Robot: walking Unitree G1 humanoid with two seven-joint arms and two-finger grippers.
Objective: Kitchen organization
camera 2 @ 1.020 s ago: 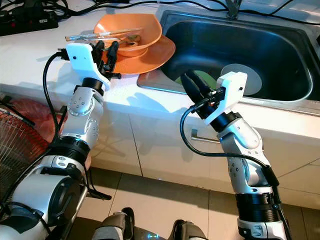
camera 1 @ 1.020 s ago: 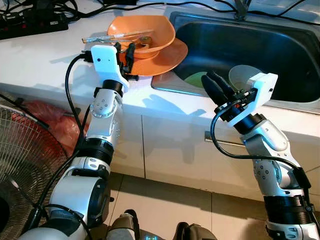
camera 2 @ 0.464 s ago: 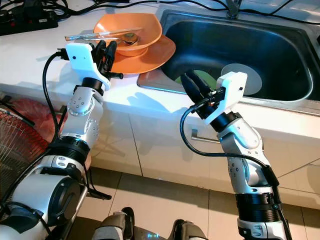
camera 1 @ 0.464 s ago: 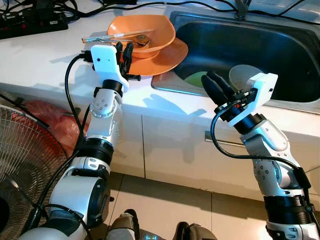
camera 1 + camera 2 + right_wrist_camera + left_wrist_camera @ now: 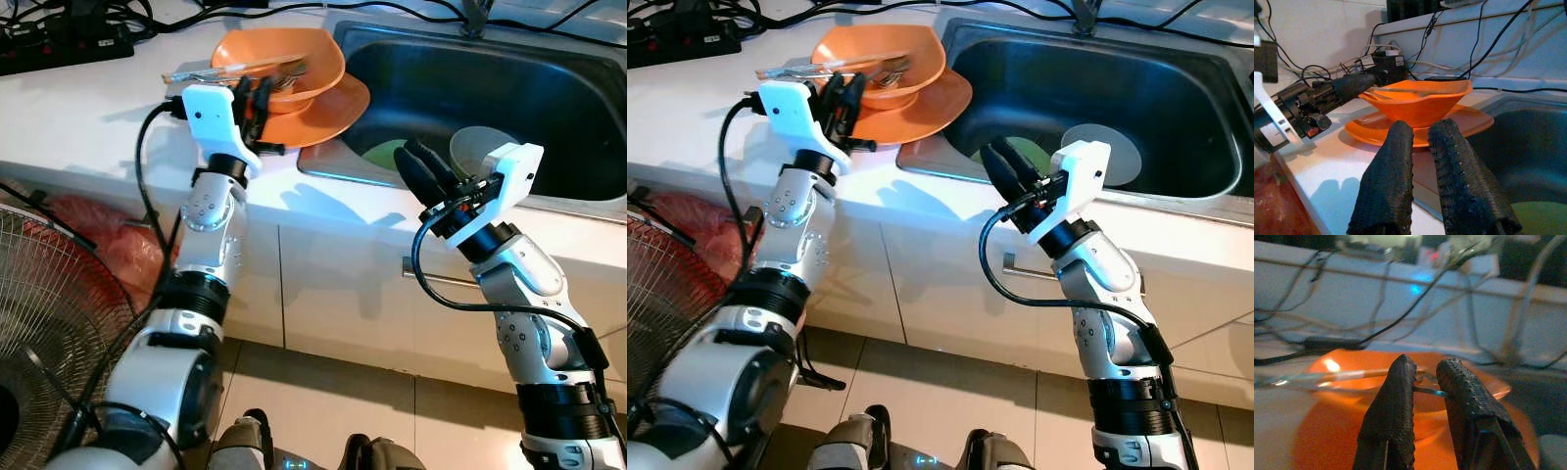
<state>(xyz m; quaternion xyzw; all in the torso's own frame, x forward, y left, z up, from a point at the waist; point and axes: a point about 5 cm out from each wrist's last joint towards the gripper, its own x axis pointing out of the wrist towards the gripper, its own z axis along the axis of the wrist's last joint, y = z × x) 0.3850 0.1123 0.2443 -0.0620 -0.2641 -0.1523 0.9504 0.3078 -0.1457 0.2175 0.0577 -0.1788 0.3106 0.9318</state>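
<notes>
Your left gripper stood at the rim of the orange bowl, which sat on the orange plate beside the sink. Its fingers were nearly closed on a thin utensil lying across the bowl. Your right gripper hovered at the sink's front edge, fingers slightly parted, holding nothing.

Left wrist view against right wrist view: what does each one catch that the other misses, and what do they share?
Left wrist view alone: a close look along the left gripper, with a thin utensil handle between its fingers above the orange bowl.

Right wrist view alone: the sink, something green low in it, and the right gripper hanging in the air.

Both: the orange bowl on the orange plate, and cables behind.
</notes>
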